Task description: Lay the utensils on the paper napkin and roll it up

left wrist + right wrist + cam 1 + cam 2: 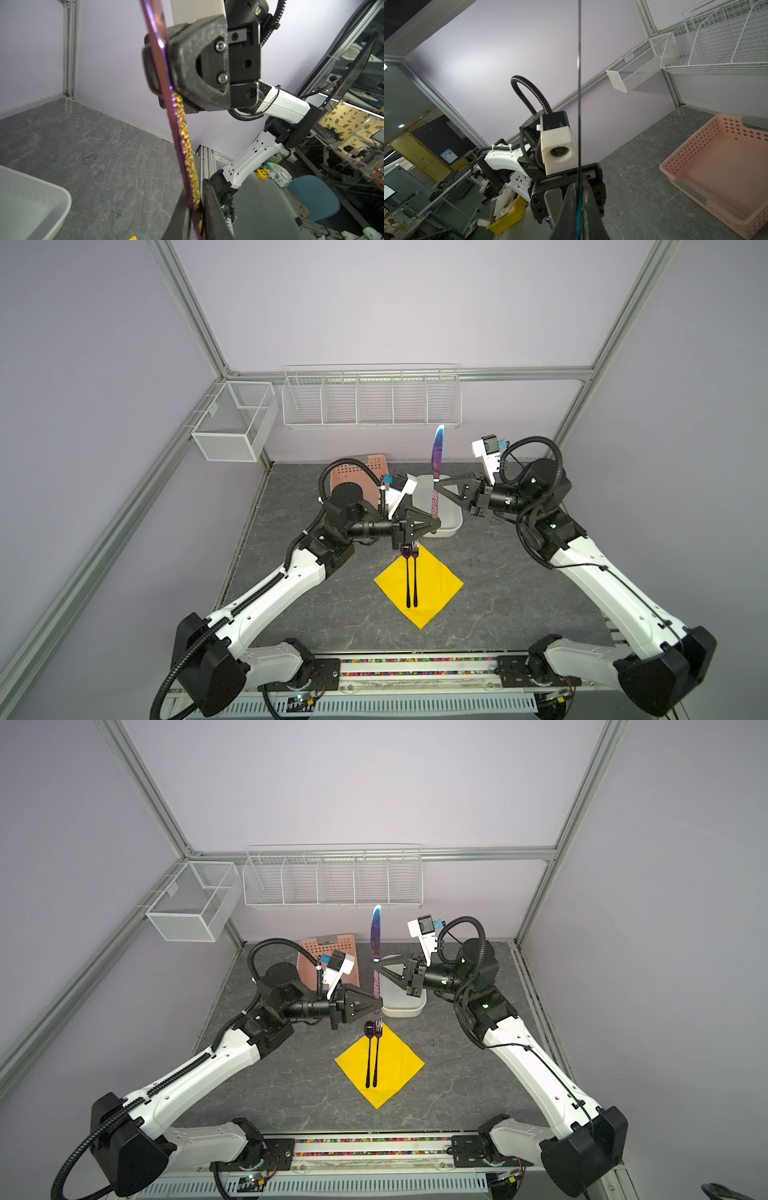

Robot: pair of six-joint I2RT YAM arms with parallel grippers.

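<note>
Reaching inward, left gripper [435, 524] and right gripper [437, 486] clamp the knife [437, 452] (upright).

Napkin [440, 585] lies centre-front on the table [519, 593], bearing spoon [408, 580] at left and fork [415, 572] at right, side by side. Behind it sits the tub [451, 522], with the basket [353, 477] to its left. Knife [437, 448] stands upright over the tub, clamped by 2 grippers: left gripper [436, 524] low, right gripper [437, 485] higher.

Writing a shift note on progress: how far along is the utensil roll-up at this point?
Done: the spoon and fork lie side by side on the yellow napkin. In hand: the knife stands upright in the air, held by the right gripper just below the blade and by the left gripper low on the handle. Left: lay the knife on the napkin, then roll the flat sheet.
</note>
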